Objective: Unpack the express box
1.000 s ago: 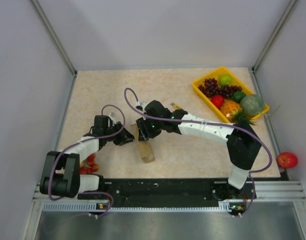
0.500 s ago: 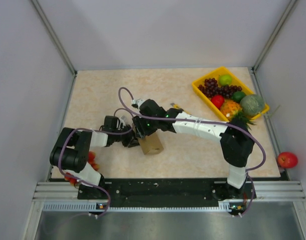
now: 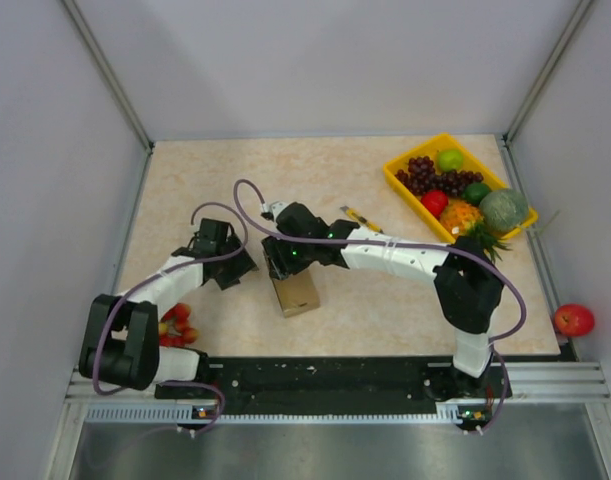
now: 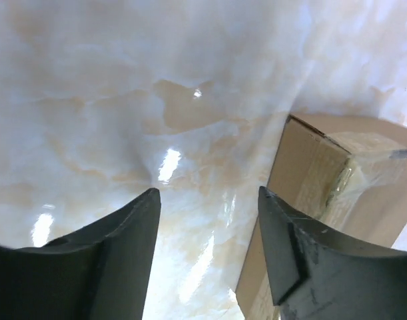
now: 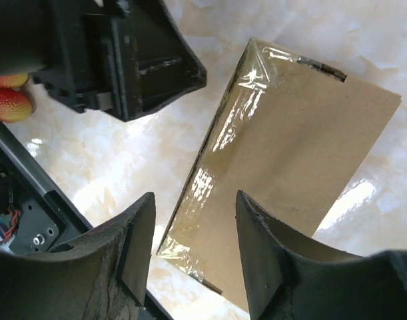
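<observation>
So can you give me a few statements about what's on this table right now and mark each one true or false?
1. The express box lies on the table, its seam taped shut. True.
2. The left gripper is clamped around the box. False: its fingers are apart with only tabletop between them, and the box sits beside it.
3. The yellow tray holds fruit at the far right of the table. True.
4. The right gripper is over the yellow tray. False: it is above the box, fingers apart.
5. A red fruit lies off the table's right edge. True.
</observation>
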